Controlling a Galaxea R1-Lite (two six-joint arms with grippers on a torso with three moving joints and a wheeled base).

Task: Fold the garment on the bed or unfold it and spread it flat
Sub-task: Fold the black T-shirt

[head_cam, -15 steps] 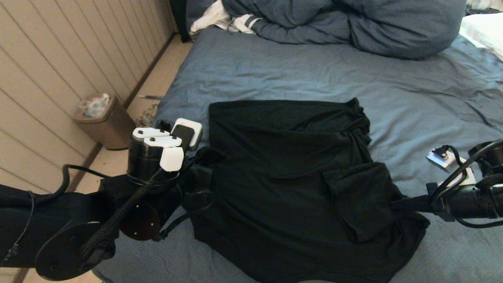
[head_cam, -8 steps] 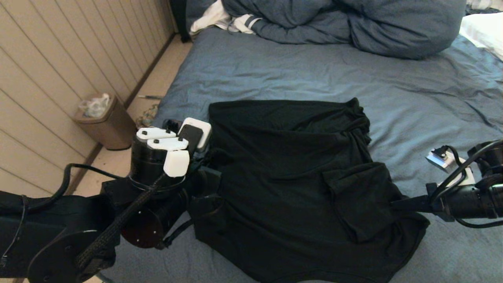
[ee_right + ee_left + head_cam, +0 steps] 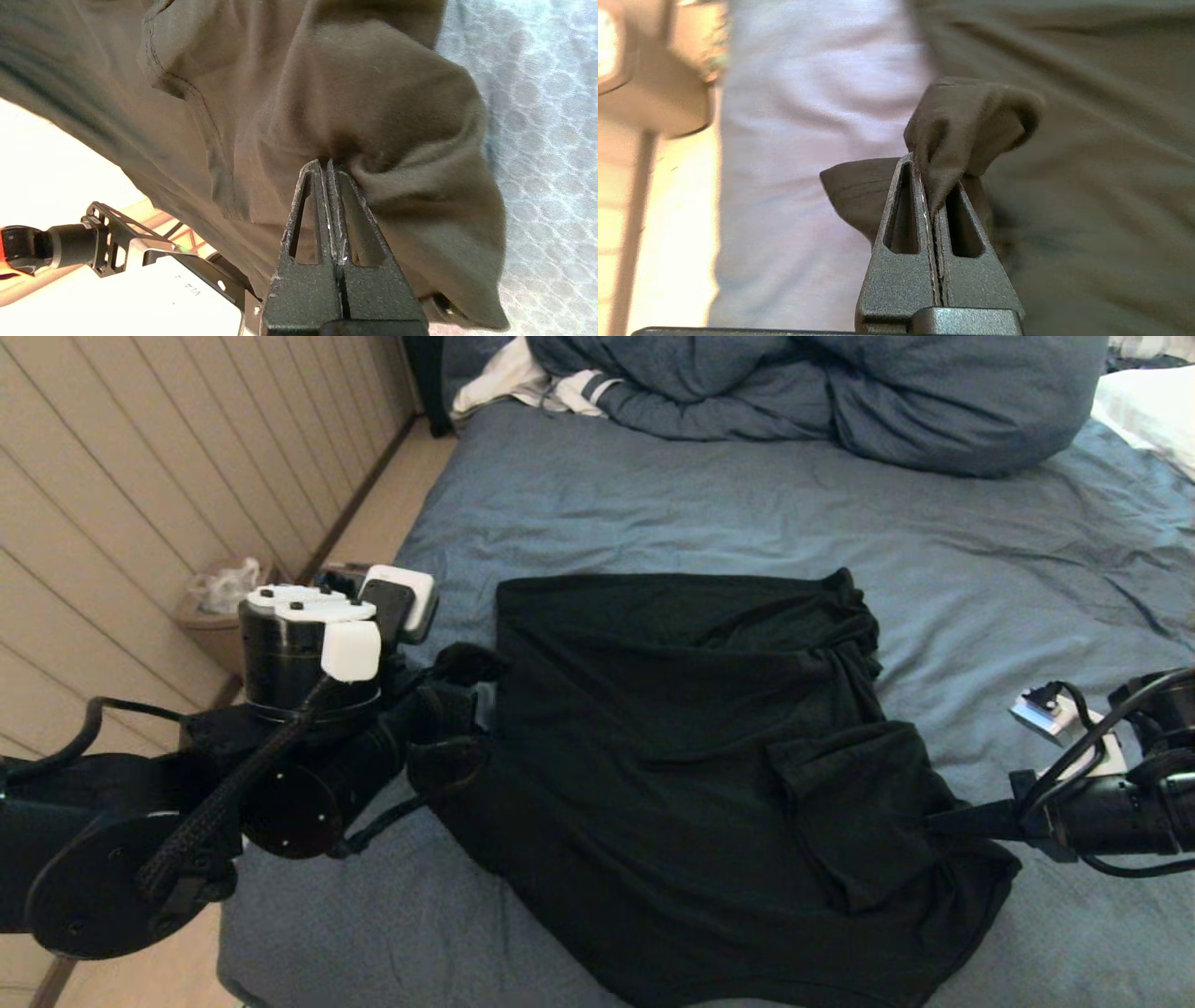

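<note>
Pulling outward: left pincer (image 3: pixel 457 723), clamped on the T-shirt (image 3: pixel 691 775) edge, has moved toward the bed's (image 3: pixel 653 495) left edge since a sec ago, stretching that side. Right pincer (image 3: pixel 943 823) is clamped on the opposite edge. Shirt lies mid-bed, near front edge. Prob. mid-spread; wrinkles remain.

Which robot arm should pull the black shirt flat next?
Probably the left. Its tool pinches the garment at the bunched left edge, with bare bed beside it. The right tool just anchors the other side.
</note>
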